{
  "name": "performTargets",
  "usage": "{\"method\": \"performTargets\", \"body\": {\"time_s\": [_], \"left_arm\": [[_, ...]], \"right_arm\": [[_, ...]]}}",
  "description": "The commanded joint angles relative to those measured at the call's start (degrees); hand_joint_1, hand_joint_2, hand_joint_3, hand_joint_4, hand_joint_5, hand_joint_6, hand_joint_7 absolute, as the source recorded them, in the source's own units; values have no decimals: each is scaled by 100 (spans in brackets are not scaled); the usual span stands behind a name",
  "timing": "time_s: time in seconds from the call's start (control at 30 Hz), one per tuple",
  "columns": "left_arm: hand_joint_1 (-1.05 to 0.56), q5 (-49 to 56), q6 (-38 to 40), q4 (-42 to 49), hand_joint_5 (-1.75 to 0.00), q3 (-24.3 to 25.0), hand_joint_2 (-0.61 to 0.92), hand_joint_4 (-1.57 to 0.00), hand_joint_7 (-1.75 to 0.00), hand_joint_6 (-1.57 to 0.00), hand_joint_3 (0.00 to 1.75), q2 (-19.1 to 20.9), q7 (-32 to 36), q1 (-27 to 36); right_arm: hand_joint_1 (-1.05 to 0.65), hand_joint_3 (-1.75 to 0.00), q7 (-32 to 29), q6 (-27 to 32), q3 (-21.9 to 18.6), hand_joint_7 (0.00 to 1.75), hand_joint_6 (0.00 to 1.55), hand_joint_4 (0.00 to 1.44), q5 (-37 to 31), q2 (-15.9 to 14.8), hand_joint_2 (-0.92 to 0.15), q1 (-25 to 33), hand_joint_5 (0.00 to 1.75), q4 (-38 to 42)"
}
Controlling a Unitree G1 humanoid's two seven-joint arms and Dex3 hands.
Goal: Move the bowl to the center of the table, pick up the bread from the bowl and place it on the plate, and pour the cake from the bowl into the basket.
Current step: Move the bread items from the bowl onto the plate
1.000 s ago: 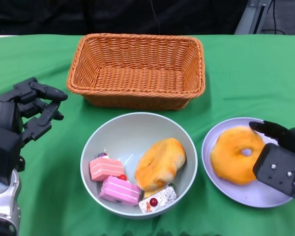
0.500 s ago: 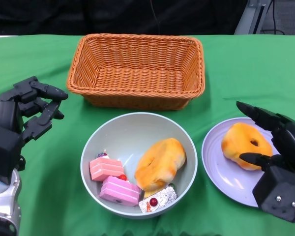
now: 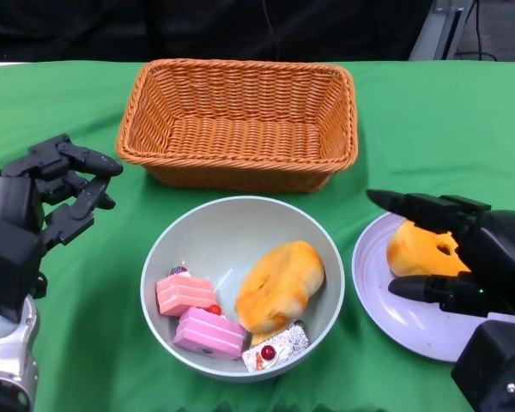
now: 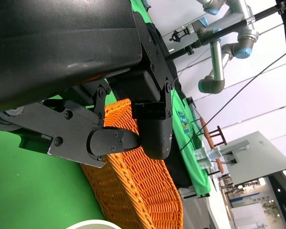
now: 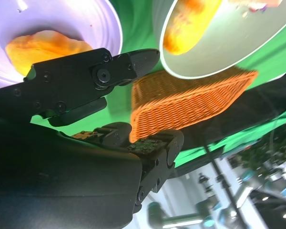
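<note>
Head view:
Bowl: table centre, just in front of basket.
Bread in bowl: on bowl's R side, long axis diagonal — near-left to far-right. Beside it the pink cakes and a foil-wrapped pc.
Plate: R of bowl, apart from it. One bread already lies on it.
R hand: over plate, fingers spread, gripping nothing I can see.
L hand: L of bowl, off the cloth, fingers loosely curled, empty.
Key relation: bowl bread lies to the L of my R hand, nearer to it than to the L hand. I judge R hand takes it, crossing the bowl's R rim.

R wrist view:
R hand: fingers parted, nothing between. Plate w/ bread, bowl rim and basket all beyond them.

L wrist view:
L hand: fingers bent in, nothing held — basket weave beyond, sliver of bowl rim at frame edge.
</note>
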Motion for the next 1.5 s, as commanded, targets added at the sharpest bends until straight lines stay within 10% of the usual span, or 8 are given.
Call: {"method": "performTargets", "body": {"time_s": [0.03, 0.77, 1.5], "left_arm": [[-13, -11, -37, -5, -131, 9, 89, -84, -93, -91, 42, 68, 76, -56], [-13, 73, -82, -127, -133, -111, 90, -84, -93, -90, 40, 7, 142, -1], [-13, 142, -22, -289, -134, -188, 88, -84, -95, -89, 45, -133, 322, 50]], "right_arm": [[-57, 0, 225, -144, 29, 4, 49, 51, 14, -140, -89, -211, 11, -125], [-55, 0, 243, -849, 763, 4, 70, 73, -549, 368, -84, -1300, 12, 748], [-64, 0, 528, -1660, 1405, 0, 67, 68, -1131, 59, -84, -2226, 1, 2058]]}}
